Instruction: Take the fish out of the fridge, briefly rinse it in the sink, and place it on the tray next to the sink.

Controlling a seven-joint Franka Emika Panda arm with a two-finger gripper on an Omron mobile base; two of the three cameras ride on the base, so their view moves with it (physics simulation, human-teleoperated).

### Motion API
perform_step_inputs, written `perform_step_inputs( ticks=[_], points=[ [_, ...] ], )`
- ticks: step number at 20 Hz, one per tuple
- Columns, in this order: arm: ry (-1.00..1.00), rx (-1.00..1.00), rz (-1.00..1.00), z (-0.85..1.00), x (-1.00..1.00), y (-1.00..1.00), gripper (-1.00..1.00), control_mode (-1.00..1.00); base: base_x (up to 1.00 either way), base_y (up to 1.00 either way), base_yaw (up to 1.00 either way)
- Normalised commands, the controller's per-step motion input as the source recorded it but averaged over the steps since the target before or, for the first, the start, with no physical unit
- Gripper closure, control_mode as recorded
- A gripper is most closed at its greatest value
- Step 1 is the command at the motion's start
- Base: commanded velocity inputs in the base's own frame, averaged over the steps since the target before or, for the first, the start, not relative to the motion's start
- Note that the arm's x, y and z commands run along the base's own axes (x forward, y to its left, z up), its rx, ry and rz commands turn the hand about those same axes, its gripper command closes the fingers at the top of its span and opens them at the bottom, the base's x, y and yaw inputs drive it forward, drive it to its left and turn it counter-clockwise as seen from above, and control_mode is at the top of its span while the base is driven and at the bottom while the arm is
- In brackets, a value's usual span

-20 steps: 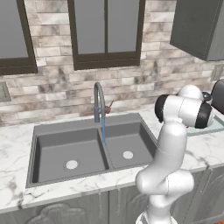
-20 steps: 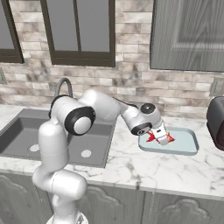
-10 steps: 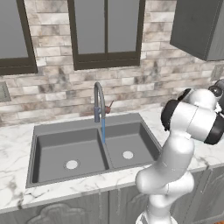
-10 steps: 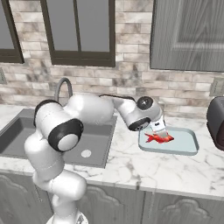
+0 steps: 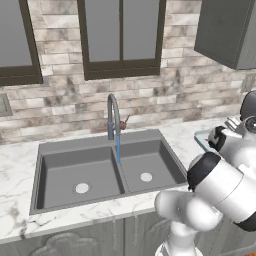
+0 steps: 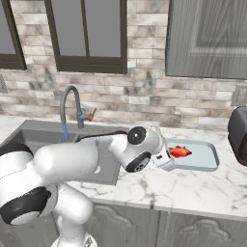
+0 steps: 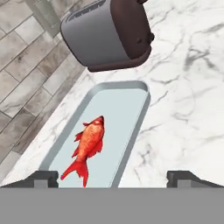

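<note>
Item: fish [image 7: 89,143], lying flat in tray [image 7: 138,113] on bench, toaster at its 12 o'clock. End effector [image 7: 113,178]: fingers spread wide, empty (just short of fish). Step: placement apparently done; next, retreat clear.

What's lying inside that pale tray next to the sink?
A small red fish lies flat inside the tray, with nothing gripping it. The rest of the tray floor is bare. The tray's near end is cut off at the bottom of the hand view.
</note>
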Motion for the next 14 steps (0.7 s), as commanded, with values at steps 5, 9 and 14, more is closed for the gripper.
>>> perform_step_inputs(
  ticks=[5,9,14],
  points=[
    [0.00,-0.02,0.01,0.95,-1.00,0.54,-1.00,-1.00,0.00,0.00,0.00],
    [-0.03,-0.14,0.10,1.00,-1.00,0.94,-1.00,-1.00,0.00,0.00,0.00],
    [-0.23,-0.14,0.07,1.00,-1.00,0.86,-1.00,-1.00,0.00,0.00,0.00]
  ],
)
